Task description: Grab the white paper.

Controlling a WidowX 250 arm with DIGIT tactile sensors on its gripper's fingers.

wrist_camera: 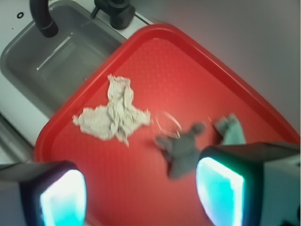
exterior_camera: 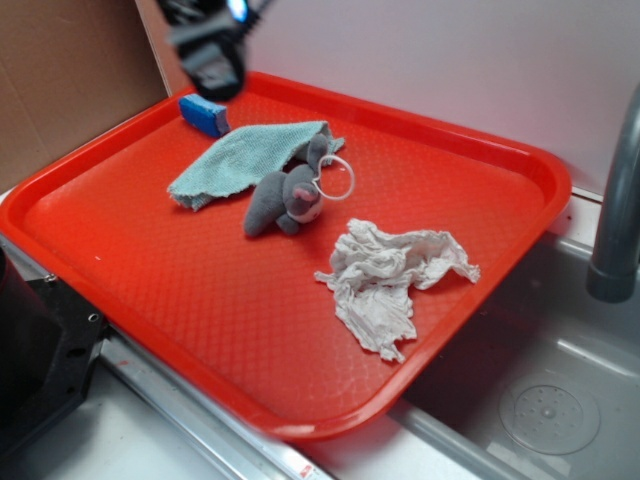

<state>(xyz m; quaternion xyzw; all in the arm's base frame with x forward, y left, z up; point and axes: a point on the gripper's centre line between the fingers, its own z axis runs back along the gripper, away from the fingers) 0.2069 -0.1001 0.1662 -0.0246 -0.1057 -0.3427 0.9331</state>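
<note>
Red tray (exterior_camera: 130,300) over a grey sink (exterior_camera: 560,400) fills your view. White paper (exterior_camera: 385,280) lies crumpled at the tray's right-front, long axis running rear-right to front. No readable writing. Your gripper (exterior_camera: 212,45) hovers blurred above the far-left corner, jaws apart, well clear of the paper, near the teal cloth (exterior_camera: 240,160).

The exterior camera stands off one side of the red tray (exterior_camera: 120,300), raised and angled downward, close enough that the tray fills most of its picture, with the sink (exterior_camera: 560,390) at the lower right. The wrist camera rides on the hand (wrist_camera: 141,188), looking steeply down from high above the tray (wrist_camera: 188,70) past its two fingers (wrist_camera: 218,186). Both views share the tray, the crumpled white paper (exterior_camera: 385,280) (wrist_camera: 115,115), the grey plush toy (exterior_camera: 285,200) (wrist_camera: 181,150) and the sink (wrist_camera: 61,52).
</note>
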